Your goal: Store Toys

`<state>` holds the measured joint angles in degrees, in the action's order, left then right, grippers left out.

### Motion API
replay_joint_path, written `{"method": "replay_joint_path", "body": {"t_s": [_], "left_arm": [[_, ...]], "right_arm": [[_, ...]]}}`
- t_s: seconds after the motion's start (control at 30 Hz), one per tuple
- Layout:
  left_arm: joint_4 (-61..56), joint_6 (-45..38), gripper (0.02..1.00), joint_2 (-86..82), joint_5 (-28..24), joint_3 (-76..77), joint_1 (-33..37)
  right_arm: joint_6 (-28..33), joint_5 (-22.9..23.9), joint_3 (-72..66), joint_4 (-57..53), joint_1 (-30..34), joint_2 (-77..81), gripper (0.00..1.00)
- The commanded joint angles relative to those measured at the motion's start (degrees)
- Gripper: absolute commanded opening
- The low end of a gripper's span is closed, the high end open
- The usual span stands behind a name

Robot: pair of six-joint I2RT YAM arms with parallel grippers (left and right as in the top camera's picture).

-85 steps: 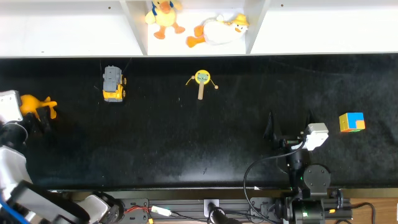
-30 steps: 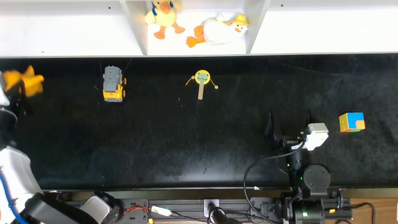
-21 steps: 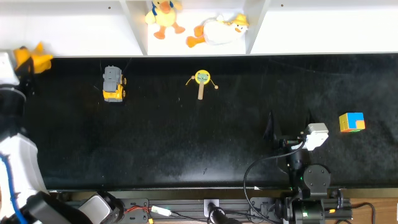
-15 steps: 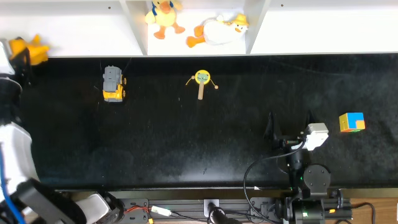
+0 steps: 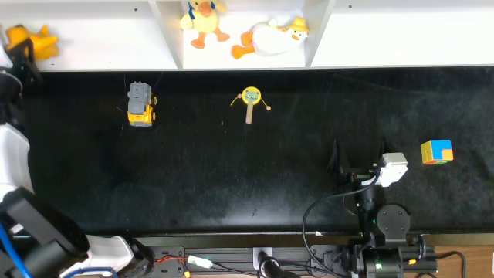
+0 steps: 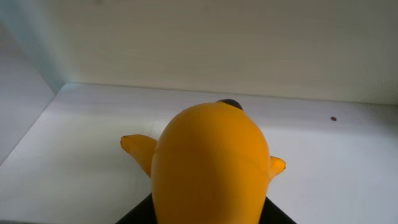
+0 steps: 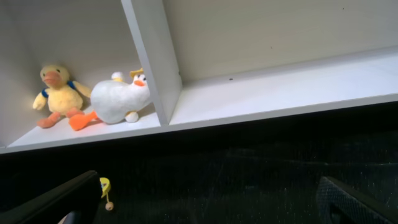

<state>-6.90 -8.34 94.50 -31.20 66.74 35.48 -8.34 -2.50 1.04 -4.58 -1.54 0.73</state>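
Left end effector (image 5: pixel 25 51) grips orange toy (image 6: pixel 211 162) inside shelf (image 5: pixel 100 38).

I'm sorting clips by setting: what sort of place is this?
Likely a robot lab bench staged for toy tidying: a black mat, a white cubby shelf with a plush duck in it, and the left pincer holding an orange toy at the shelf.

You see the rounded orange toy (image 6: pixel 211 165) in the left shelf (image 5: pixel 100 38) compartment, the yellow duck plush (image 5: pixel 203 19) and white plush (image 5: pixel 272 37) in the middle one, and the yellow truck (image 5: pixel 140 104), rattle (image 5: pixel 251 100) and multicoloured cube (image 5: pixel 436 151) well apart on the tabletop (image 5: pixel 231 170).
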Motion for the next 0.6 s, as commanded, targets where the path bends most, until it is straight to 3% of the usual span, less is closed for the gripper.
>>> {"method": "replay_joint_path", "body": {"t_s": [0.03,0.17,0.6], "left_arm": [[0.2,2.9,0.22,2.7,1.3,3.6,-0.5],[1.4,2.8,0.22,4.2,3.9,5.0,-1.1],[2.3,2.4,0.22,5.8,3.9,5.4,-3.0]], "right_arm": [[-0.2,0.6,-0.8,0.2,-0.3,-0.5,0.993],[-0.2,0.6,-0.8,0.2,-0.3,-0.5,0.993],[-0.3,0.6,-0.8,0.2,-0.3,-0.5,0.993]]}}
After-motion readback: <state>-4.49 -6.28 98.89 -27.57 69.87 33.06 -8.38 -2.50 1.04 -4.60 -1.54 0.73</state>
